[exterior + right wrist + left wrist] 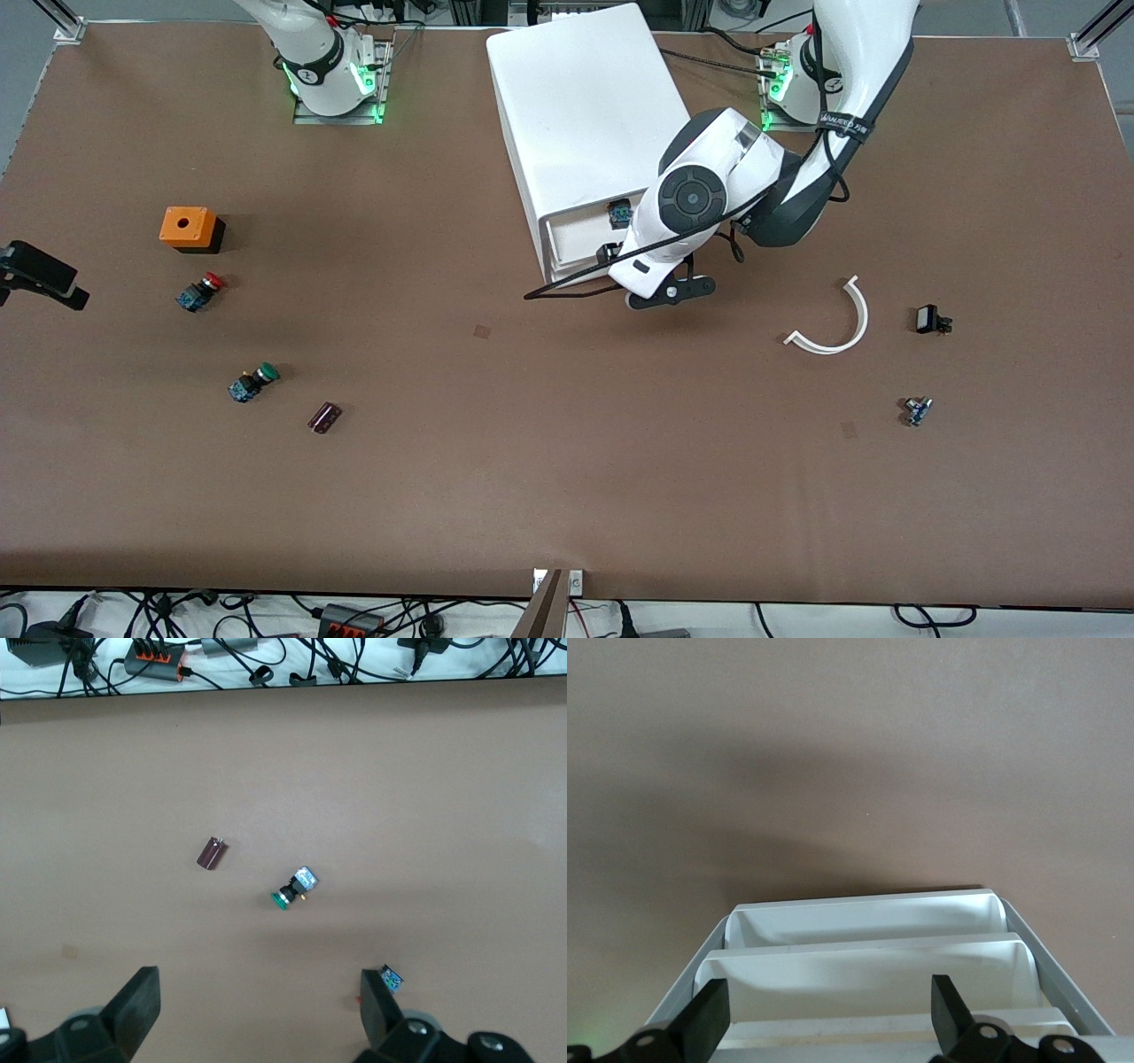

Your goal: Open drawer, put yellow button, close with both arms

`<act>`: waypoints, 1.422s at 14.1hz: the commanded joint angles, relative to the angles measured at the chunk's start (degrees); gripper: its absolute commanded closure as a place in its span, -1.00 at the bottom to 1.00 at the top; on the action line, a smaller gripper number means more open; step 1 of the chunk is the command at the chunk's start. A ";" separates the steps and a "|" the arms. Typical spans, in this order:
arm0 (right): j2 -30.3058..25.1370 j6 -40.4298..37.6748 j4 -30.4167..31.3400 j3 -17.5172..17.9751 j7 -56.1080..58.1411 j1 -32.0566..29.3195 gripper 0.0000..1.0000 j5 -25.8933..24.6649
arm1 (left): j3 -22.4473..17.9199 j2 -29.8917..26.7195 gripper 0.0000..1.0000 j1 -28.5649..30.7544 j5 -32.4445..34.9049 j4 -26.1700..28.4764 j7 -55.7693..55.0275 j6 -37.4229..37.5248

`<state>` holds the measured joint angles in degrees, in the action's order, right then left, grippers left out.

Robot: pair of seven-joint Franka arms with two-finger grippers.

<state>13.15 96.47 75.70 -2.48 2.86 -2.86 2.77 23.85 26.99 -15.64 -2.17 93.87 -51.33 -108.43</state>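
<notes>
The left arm (850, 106) reached down from its base and bent back at the elbow, so that its wrist hung over the front of the white cabinet (585, 115), where the drawer (580, 244) stood pulled out a little way. The left gripper (824, 1014) was partly hidden under the wrist in the front view, but its own wrist view showed the two fingers (709, 1014) spread wide with nothing between them, poised just above the white trays of the drawer. A small black-and-blue part (619, 213) showed in the drawer beside the wrist; its cap could not be made out, so the yellow button could not be placed with certainty. The right arm (314, 53) was moving, its gripper (257, 1014) out over the table's end and seen in the front view only as a dark shape at the edge; its wrist view showed the fingers (137, 1005) wide apart and empty above the green-capped button (292, 889), the small maroon block (211, 853) and, partly hidden, the red-capped button (390, 978).
</notes>
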 commanded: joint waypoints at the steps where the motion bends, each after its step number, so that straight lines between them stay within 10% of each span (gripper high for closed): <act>1: -2.42 -2.85 2.17 0.72 0.83 -0.57 -1.00 -1.01 | 3.30 -3.08 -1.00 1.14 0.50 4.47 -2.89 -0.73; 9: -11.82 0.73 16.84 1.25 0.48 -0.13 -1.00 -4.18 | 5.85 -3.35 -1.00 1.22 0.50 6.41 -4.04 -1.52; 20: -11.66 -1.10 15.62 1.34 1.01 -0.22 -1.00 -4.44 | 5.42 -4.23 -1.00 3.51 1.64 5.19 -1.15 -1.00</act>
<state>2.89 95.92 90.38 -1.72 3.41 -2.75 -0.81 28.83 24.86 -14.02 -2.14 98.20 -54.33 -109.02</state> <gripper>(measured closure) 0.000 0.000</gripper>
